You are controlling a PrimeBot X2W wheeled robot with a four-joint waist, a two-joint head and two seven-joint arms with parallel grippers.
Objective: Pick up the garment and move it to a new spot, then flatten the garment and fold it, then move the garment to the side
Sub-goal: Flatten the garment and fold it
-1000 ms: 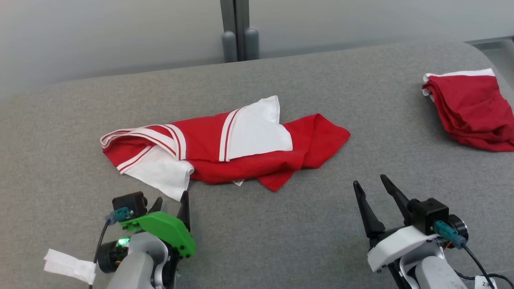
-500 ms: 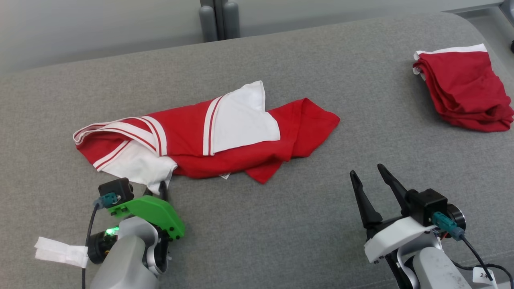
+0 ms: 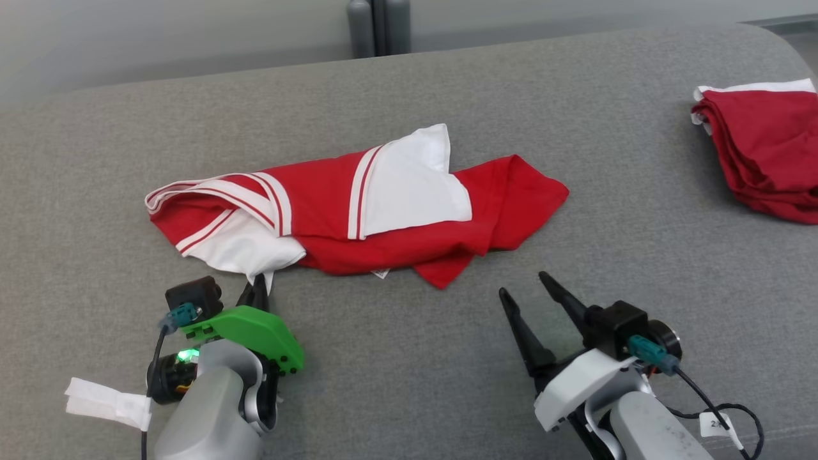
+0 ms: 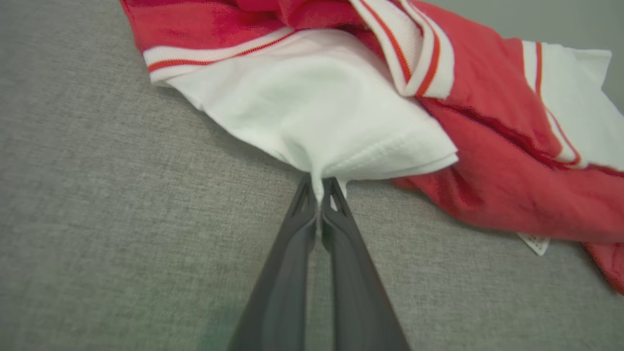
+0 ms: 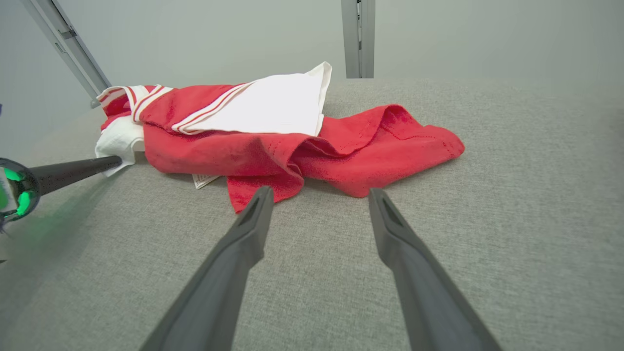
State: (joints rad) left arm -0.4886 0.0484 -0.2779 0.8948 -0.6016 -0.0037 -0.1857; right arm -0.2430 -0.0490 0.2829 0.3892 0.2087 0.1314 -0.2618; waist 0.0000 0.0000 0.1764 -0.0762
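A crumpled red and white garment (image 3: 358,211) lies in the middle of the grey padded table (image 3: 409,358). My left gripper (image 3: 259,281) is shut on the garment's near white corner. In the left wrist view the white cloth (image 4: 321,122) bunches into the pinch of my left gripper (image 4: 320,187). My right gripper (image 3: 524,287) stands open a little in front of the garment's red right end, touching nothing. The right wrist view has my right gripper (image 5: 319,195) just short of the red hem (image 5: 341,161), with the left gripper's dark fingers (image 5: 73,170) at the white corner.
A second red garment (image 3: 763,147), folded, lies at the table's far right edge. A grey post (image 3: 377,25) stands behind the table's back edge. Bare grey table surrounds both grippers.
My left gripper has gone from open to shut on the garment's white corner. The right gripper has moved left, closer to the red end. The head camera has shifted.
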